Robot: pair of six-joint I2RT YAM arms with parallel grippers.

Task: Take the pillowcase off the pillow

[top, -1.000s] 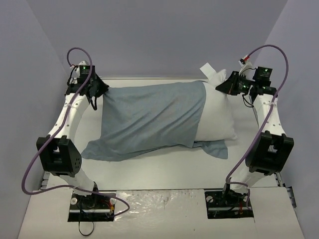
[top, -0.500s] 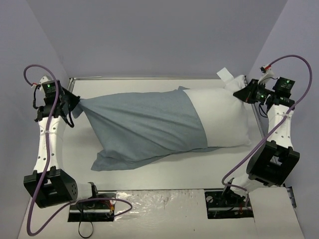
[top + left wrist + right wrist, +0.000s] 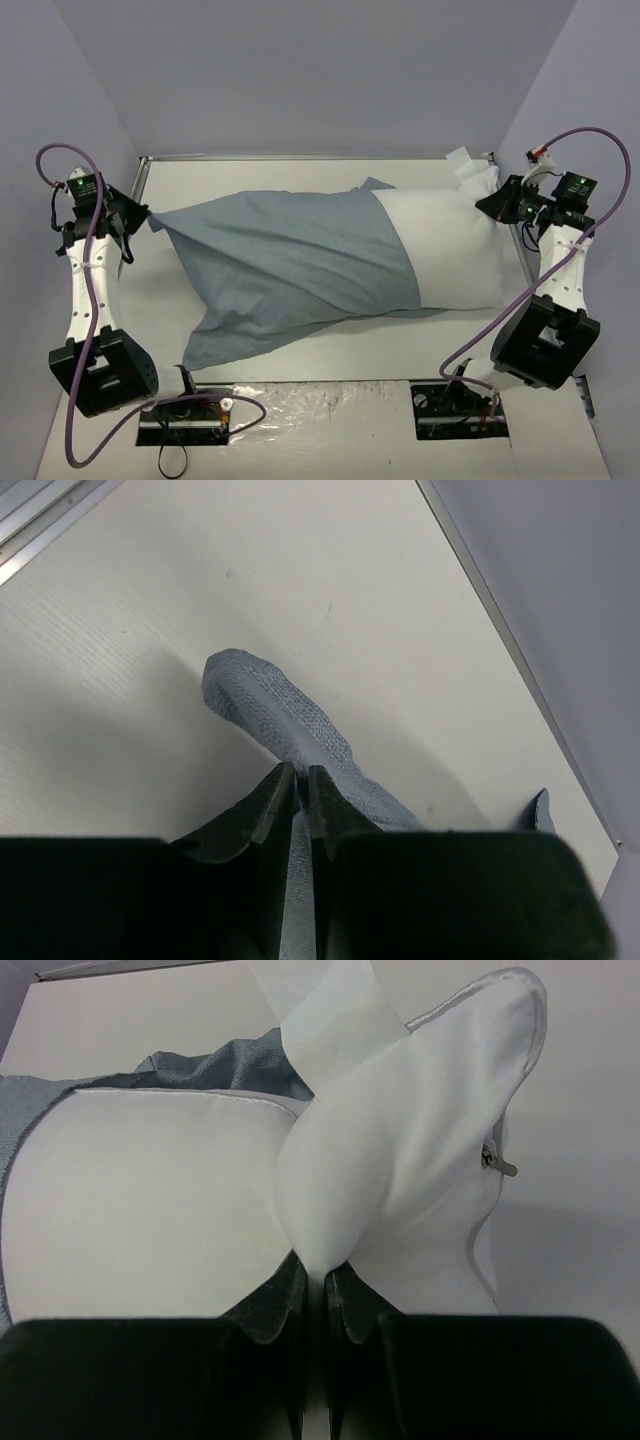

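The blue-grey pillowcase (image 3: 290, 265) lies across the table, stretched toward the left, and covers the left part of the white pillow (image 3: 450, 250). The pillow's right part is bare, with its white tag (image 3: 462, 157) at the far right corner. My left gripper (image 3: 143, 217) is shut on the pillowcase's left corner (image 3: 270, 715) at the table's left edge. My right gripper (image 3: 497, 203) is shut on the pillow's far right corner (image 3: 400, 1160), next to the tag (image 3: 320, 1005). The pillowcase's open edge (image 3: 220, 1065) shows behind the pillow in the right wrist view.
The white table (image 3: 330, 345) is ringed by grey-violet walls. A metal rail (image 3: 300, 157) runs along its far edge. Both arm bases (image 3: 185, 415) sit at the near edge on a taped strip. Purple cables loop from each wrist.
Both arms have moved apart, left arm leftward and right arm rightward. The pillowcase has slid left along the pillow, and more white pillow shows on the right.
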